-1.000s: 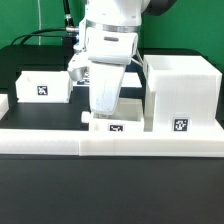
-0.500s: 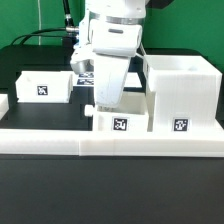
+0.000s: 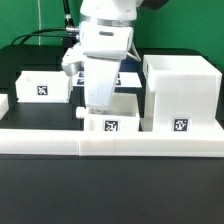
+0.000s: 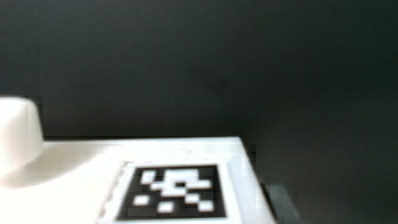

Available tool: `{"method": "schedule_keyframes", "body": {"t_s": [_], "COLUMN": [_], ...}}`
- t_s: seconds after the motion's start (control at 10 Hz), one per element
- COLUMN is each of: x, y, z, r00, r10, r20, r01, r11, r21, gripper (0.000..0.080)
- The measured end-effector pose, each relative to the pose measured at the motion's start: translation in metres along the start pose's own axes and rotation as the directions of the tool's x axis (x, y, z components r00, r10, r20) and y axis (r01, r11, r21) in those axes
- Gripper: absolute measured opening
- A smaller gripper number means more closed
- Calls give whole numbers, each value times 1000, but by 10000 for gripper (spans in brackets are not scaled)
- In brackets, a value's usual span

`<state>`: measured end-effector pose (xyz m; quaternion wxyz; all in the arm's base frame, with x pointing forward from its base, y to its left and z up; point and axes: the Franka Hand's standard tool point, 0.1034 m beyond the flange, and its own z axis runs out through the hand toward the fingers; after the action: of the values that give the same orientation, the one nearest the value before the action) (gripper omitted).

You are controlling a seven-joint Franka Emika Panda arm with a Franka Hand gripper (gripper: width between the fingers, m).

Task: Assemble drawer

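The big white casing [image 3: 180,92] stands at the exterior view's right, its tag facing front. One small open-top drawer box [image 3: 112,120] sits just to its left, against the long rail. My gripper [image 3: 96,106] reaches down into that box's back left corner and seems shut on its wall; the fingertips are hidden. The wrist view shows this box's tag [image 4: 175,192] close up on white plastic. A second small drawer box [image 3: 44,86] rests at the exterior view's left, apart from the arm.
The long low white rail [image 3: 110,146] runs across the front of the black table. The marker board [image 3: 128,78] lies behind the arm, mostly hidden. A white rounded shape [image 4: 15,132] shows at the wrist view's edge. Cables lie at the back left.
The small box under my gripper has shifted a little toward the exterior view's left. The arm moved left with it.
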<state>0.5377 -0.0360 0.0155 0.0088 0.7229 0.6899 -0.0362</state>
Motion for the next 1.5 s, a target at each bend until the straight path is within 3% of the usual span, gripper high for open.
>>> {"method": "schedule_keyframes", "body": {"t_s": [0.1, 0.7, 0.8, 0.9, 1.1, 1.2, 1.5], "x": [-7, 13, 13, 15, 16, 17, 23], "y": [0, 3, 3, 4, 3, 5, 3], "z": [1, -2, -1, -1, 1, 1, 3], "r00": [1000, 999, 999, 999, 999, 999, 998], "r10": [15, 36, 38, 39, 40, 40, 47], "r20": [-12, -17, -18, -24, -26, -31, -32], "r01": [-15, -36, -38, -40, -41, -42, -49], "r11": [1000, 999, 999, 999, 998, 997, 997], "r21": [2, -4, -10, -35, -40, -64, -56], "gripper": [42, 42, 42, 42, 42, 42, 42]}}
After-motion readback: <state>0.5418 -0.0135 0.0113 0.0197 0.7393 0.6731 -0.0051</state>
